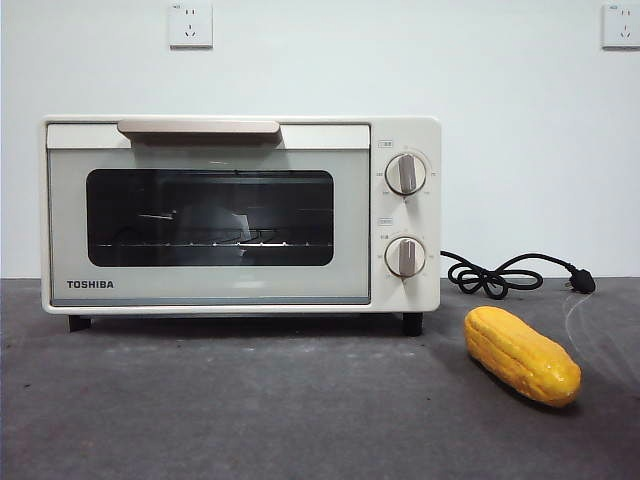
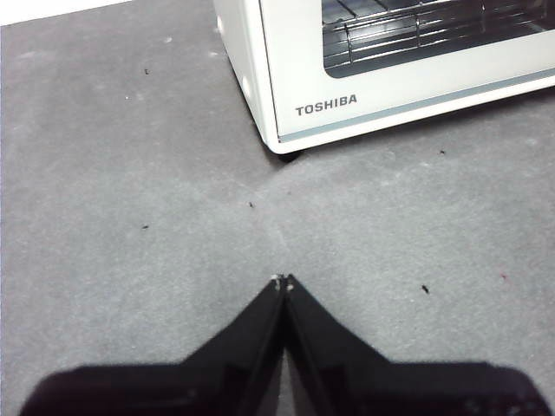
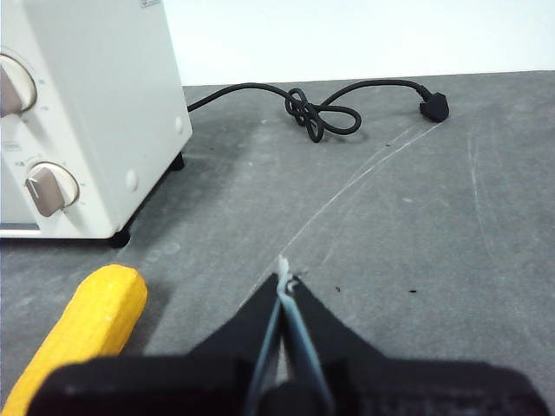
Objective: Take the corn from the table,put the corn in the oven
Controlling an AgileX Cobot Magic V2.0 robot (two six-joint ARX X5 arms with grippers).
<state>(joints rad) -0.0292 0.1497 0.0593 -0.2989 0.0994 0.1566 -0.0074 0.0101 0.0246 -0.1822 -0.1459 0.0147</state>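
Corn (image 1: 522, 355) lies on the table (image 1: 250, 410) beside the oven's (image 1: 240, 215) knob end; door closed. Both grippers, left (image 2: 283, 279) and right (image 3: 284, 279), pressed together, empty. Recommend: right spreads, grasps cob mid-length; left opens door by its handle (image 1: 198, 127).

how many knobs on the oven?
2, both on the oven panel right of the door, stacked: upper knob above lower knob. No others show in any view.

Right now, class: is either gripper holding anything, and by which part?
Nothing is held. The left gripper and right gripper are shut and empty; the corn lies on the table.
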